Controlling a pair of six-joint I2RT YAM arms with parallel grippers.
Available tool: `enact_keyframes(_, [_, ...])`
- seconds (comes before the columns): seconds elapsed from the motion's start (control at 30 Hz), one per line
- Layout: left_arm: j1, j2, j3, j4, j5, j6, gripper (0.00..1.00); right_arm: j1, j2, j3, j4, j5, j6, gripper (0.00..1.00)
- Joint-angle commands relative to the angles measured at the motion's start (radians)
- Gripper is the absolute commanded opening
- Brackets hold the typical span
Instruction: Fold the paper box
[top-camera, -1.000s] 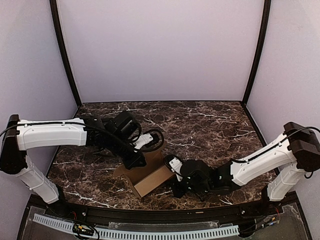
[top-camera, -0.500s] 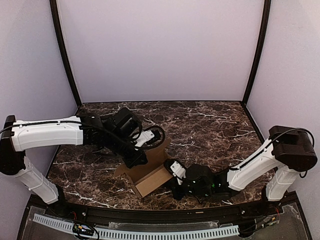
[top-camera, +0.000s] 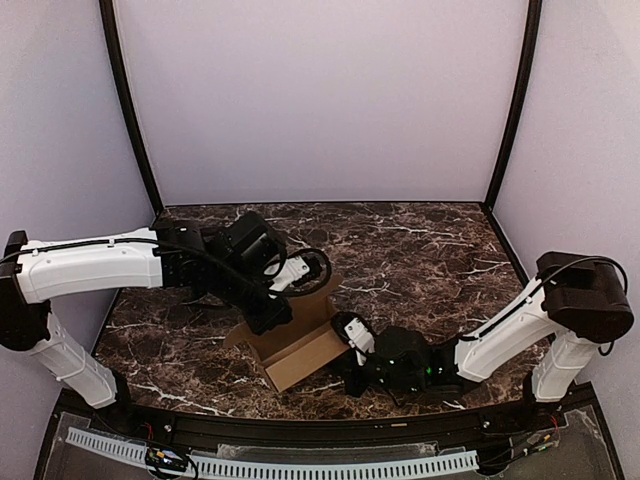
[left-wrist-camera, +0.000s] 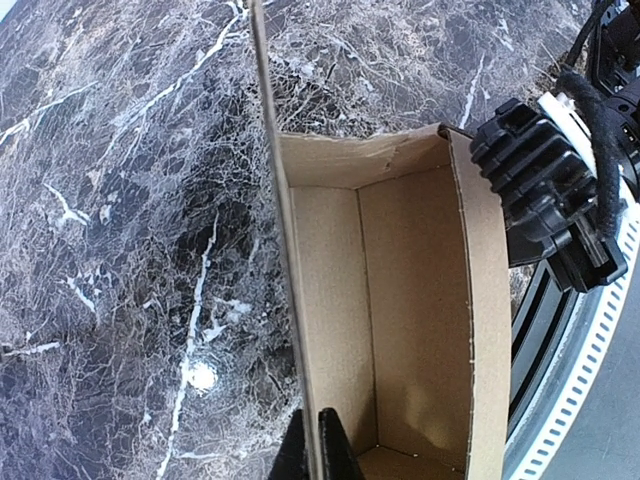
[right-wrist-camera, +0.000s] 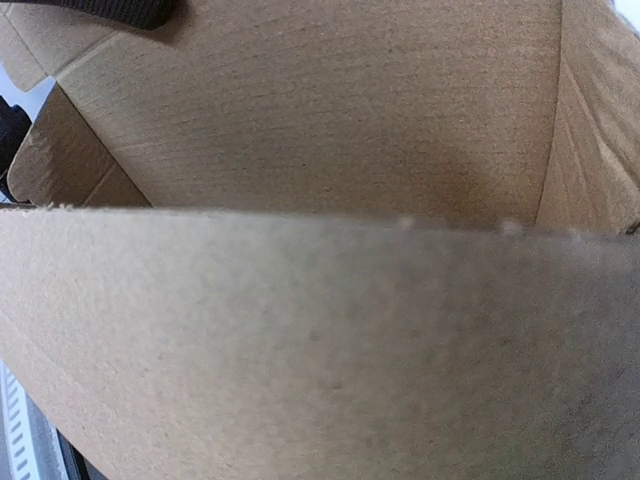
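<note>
Mid-fold I'd say — the paper box (top-camera: 300, 352) sits open-topped on the table (top-camera: 420, 250) near its front edge, left gripper (left-wrist-camera: 316, 445) pinching its side wall, right gripper (top-camera: 350, 362) up against its end (spread or not, can't tell) — so next probably needs that end closed up.

The paper box (top-camera: 297, 350) is plain tan-brown cardboard, unprinted, partly formed into a small oblong carton with its top open. It sits on the dark marbled desk (top-camera: 420, 250) near the front edge, left of the middle and at a slant to that edge. The left wrist view looks inside: smooth straight walls and a closed far end with a slightly ragged rim. One long side stands upright, seen edge-on, pinched by the left tool (left-wrist-camera: 316, 445).
</note>
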Motion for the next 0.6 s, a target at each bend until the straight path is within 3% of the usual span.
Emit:
enact_keyframes(0.0, [-0.037,0.019,0.027,-0.058,-0.013,-0.010,0.01,-0.013,0.015,0.030,0.095,0.021,0.040,0.00])
enact_keyframes(0.33, [-0.082,0.046,0.021,-0.005,0.049,-0.080,0.01,-0.034,0.003,0.159,0.027,0.106,-0.022,0.00])
enact_keyframes(0.57, [-0.126,0.066,0.007,0.009,0.038,-0.156,0.01,-0.074,-0.010,0.202,-0.043,0.150,0.028,0.00])
